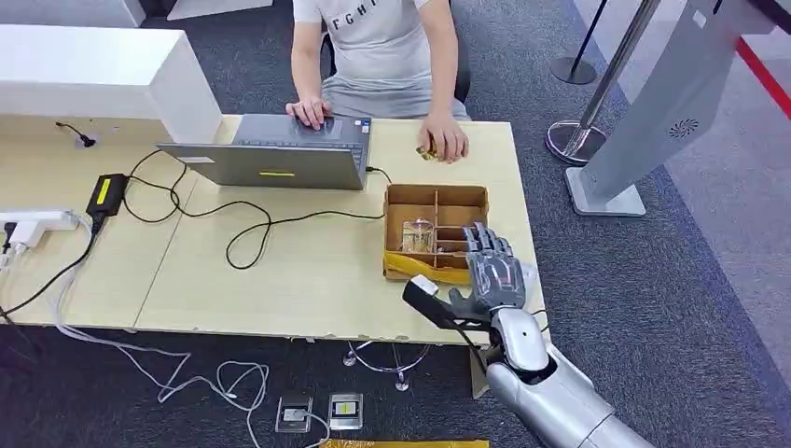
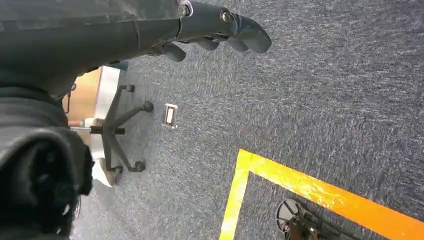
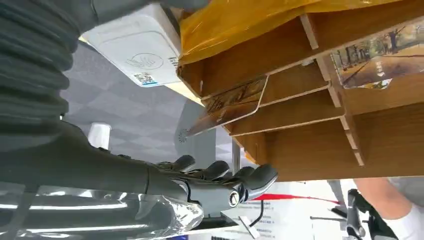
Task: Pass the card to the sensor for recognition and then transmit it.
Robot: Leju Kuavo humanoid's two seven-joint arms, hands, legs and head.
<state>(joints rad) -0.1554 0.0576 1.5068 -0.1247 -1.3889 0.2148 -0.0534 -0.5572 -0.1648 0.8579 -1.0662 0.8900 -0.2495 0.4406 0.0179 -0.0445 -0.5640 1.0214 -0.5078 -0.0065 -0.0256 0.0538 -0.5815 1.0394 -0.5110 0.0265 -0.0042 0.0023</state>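
Fingers [image 1: 489, 245] of the right hand [image 1: 492, 275] overhang the wooden box [image 1: 436, 199] on the desk [image 1: 308, 271].

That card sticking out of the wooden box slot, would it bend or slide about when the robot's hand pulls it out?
The card looks thin and flat, so it is probably light and a little springy, not floppy. Its surface seems glossy, so it may slip between the fingers of the right hand. It sits loosely in the wooden box, so it should slide out easily.

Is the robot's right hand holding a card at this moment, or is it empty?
Empty: the right hand hovers with spread fingers by the wooden box; a card sits in its slot.
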